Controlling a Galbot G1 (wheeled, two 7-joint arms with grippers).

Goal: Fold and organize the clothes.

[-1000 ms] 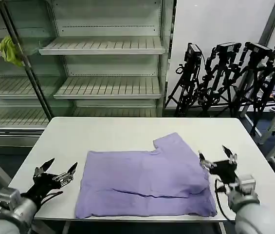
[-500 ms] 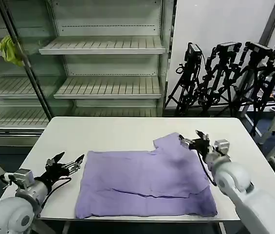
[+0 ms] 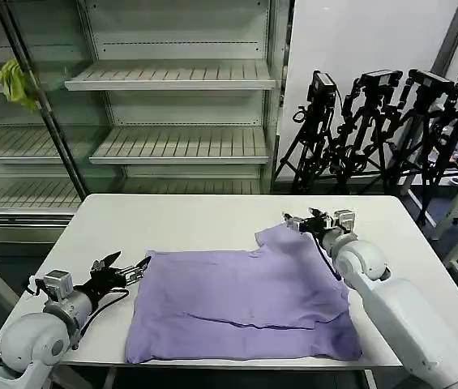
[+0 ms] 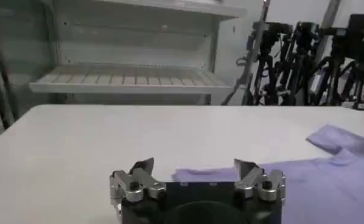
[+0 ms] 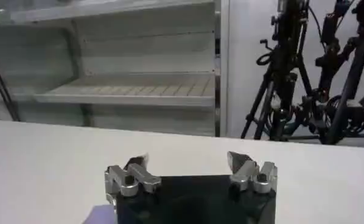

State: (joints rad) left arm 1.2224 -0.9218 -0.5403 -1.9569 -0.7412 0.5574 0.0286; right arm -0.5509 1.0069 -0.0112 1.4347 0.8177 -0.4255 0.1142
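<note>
The light purple short-sleeved T-shirt of soft fabric (image 3: 241,304) lies flat on the white rectangular table (image 3: 180,219), in the half near to me, with one sleeve pointing away toward the far right. It looks already folded once, because a layer edge runs across its near part.

My left gripper (image 3: 119,271) is low over the table, just beside the far left corner of the shirt, and its jaws are spread. In the left wrist view my two fingertips (image 4: 143,167) are apart, with the lavender edge (image 4: 197,175) lying just ahead between them. My right gripper (image 3: 300,220) is at the tip of the far sleeve, also with jaws spread — the right wrist view shows the fingers (image 5: 135,163) wide apart over bare table, and a little purple at the lower edge under the body.

I judge the step in hand is to take the far edge at two points, corner and sleeve, for the next fold. To do it well, I think both grippers must go down until the lower finger slides under the fabric, not only presses on top. I should pinch all layers at the left corner, otherwise the fold under it can open. The sleeve is thin and loose, so a deep bite is better than a bite at the very tip. Then both arms should lift together at the same height — if one goes first, the cloth will drag and wrinkle.
</note>
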